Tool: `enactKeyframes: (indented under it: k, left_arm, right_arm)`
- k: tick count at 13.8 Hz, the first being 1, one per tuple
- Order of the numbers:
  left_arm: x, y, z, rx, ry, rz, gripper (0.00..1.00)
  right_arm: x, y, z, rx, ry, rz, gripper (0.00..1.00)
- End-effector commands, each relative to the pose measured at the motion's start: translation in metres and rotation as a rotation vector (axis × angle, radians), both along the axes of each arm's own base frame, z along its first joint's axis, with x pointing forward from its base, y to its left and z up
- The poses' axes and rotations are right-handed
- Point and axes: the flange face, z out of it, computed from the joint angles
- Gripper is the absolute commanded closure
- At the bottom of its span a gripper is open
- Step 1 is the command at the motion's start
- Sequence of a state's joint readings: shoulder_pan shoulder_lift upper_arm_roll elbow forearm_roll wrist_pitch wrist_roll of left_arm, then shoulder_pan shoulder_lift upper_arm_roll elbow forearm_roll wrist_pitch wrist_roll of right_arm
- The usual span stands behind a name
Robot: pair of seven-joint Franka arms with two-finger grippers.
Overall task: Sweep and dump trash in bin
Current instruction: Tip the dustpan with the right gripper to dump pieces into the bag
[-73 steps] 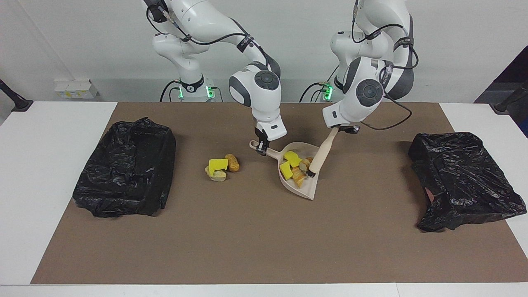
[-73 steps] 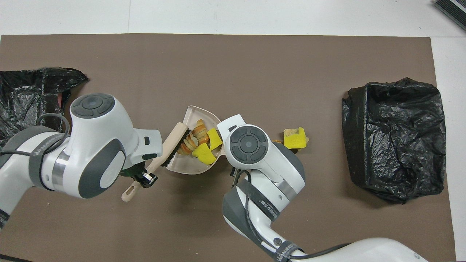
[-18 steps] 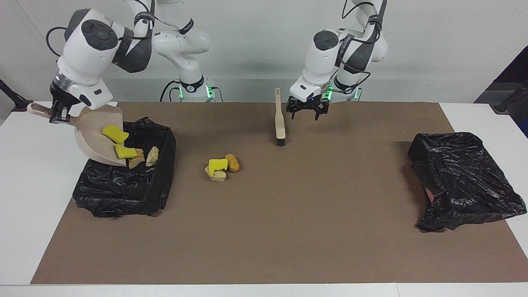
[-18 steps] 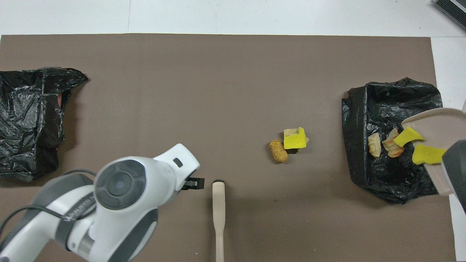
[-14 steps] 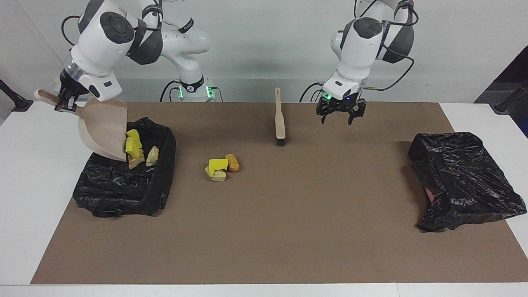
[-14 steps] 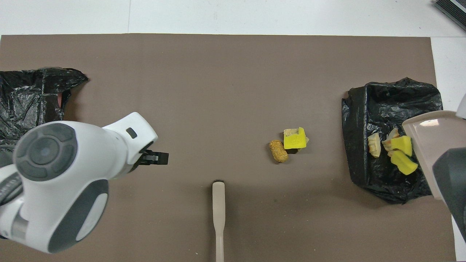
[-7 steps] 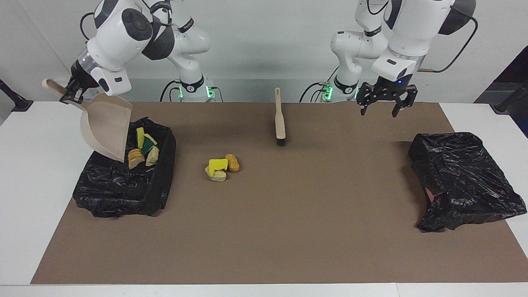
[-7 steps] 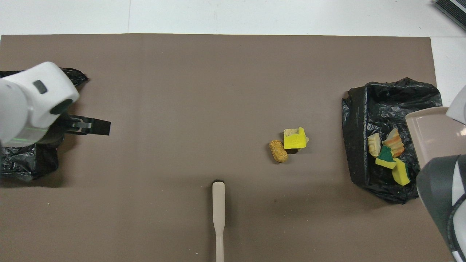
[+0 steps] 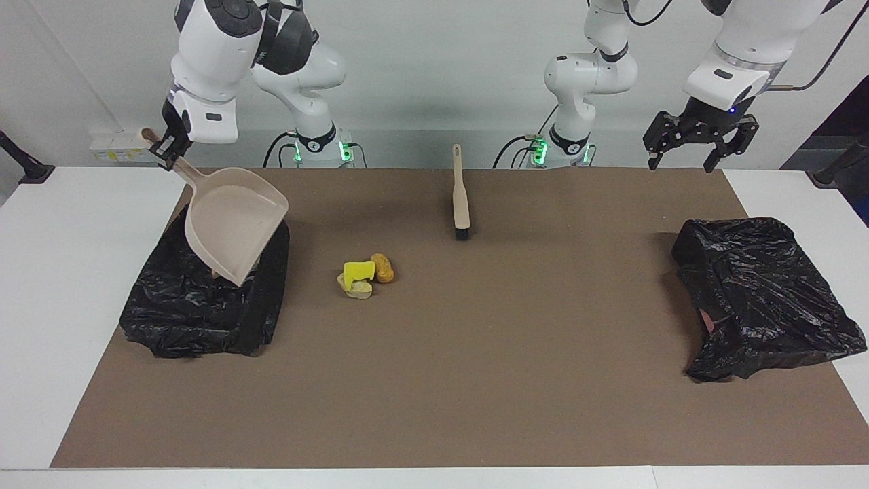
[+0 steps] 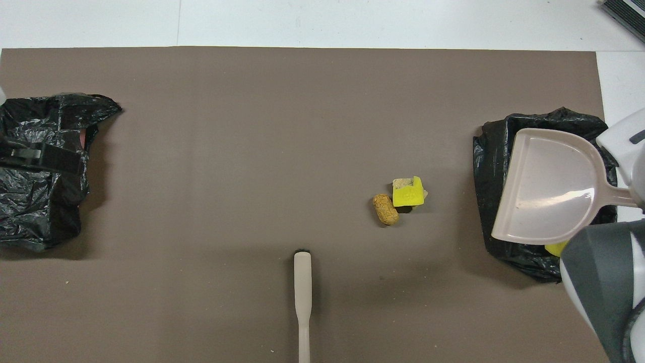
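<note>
bin (image 9: 204, 319) contents mostly hidden by dustpan (image 9: 234, 221) clamped in right gripper (image 9: 165, 146), three trash bits (image 9: 365, 274) left on mat, left gripper (image 9: 699, 142) spread apart, one brush (image 9: 461, 197), second black bag (image 9: 760, 292)

- dustpan (image 9: 231, 227): plain beige, glossy inside, no pattern
- brush (image 9: 461, 192): beige handle, black bristles at the end
- trash on the mat (image 9: 365, 276): bright yellow sponge chunk, golden-brown peanut, pale tan crumbly piece
- bin under the dustpan (image 9: 197, 309): shiny black crinkled plastic liner; a yellow bit shows at the dustpan's edge in the overhead view (image 10: 555, 248)
- second bin (image 9: 764, 295): same glossy black crinkled plastic, small reddish patch at one edge
- mat (image 9: 475, 380): flat brown, plain
- table (image 9: 61, 285): white
- arms: white shells, dark grey joints
- right gripper (image 9: 165, 144), left gripper (image 9: 699, 136): black
- arm bases: green lights
</note>
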State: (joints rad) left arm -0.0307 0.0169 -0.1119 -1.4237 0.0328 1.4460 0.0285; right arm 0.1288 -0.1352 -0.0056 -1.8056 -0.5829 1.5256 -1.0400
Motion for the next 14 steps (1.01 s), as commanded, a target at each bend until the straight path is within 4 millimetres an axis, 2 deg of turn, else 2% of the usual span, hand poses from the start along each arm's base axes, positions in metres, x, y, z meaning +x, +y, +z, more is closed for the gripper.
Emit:
enactKeyframes:
  k: [1, 3, 4, 6, 7, 10, 11, 14]
  left_arm:
    - [0.002, 0.005, 0.007, 0.014, 0.031, -0.005, 0.00]
    - [-0.010, 0.008, 0.019, 0.014, 0.017, -0.001, 0.00]
    - [-0.013, 0.016, 0.014, 0.008, 0.027, 0.014, 0.00]
    - [-0.022, 0.020, 0.010, 0.010, 0.042, 0.020, 0.00]
    - [-0.028, 0.022, 0.006, 0.012, 0.040, 0.023, 0.00]
    - [-0.028, 0.029, 0.006, 0.012, 0.027, 0.024, 0.00]
    - [-0.028, 0.029, 0.007, 0.012, 0.024, 0.022, 0.00]
    - [-0.028, 0.030, 0.006, 0.013, 0.027, 0.030, 0.00]
  right_arm:
    - [-0.007, 0.042, -0.002, 0.111, -0.110, -0.185, 1.00]
    - [-0.011, 0.076, -0.006, 0.240, -0.200, -0.414, 1.00]
    - [-0.011, 0.090, -0.008, 0.290, -0.233, -0.533, 1.00]
    - [-0.009, 0.145, -0.016, 0.315, -0.283, -0.641, 1.00]
    - [-0.007, 0.169, -0.024, 0.311, -0.307, -0.707, 1.00]
    - [0.006, 0.230, -0.051, 0.405, -0.324, -0.980, 1.00]
    - [0.004, 0.265, -0.068, 0.411, -0.333, -1.007, 1.00]
    - [0.027, 0.340, -0.105, 0.487, -0.367, -1.212, 1.00]
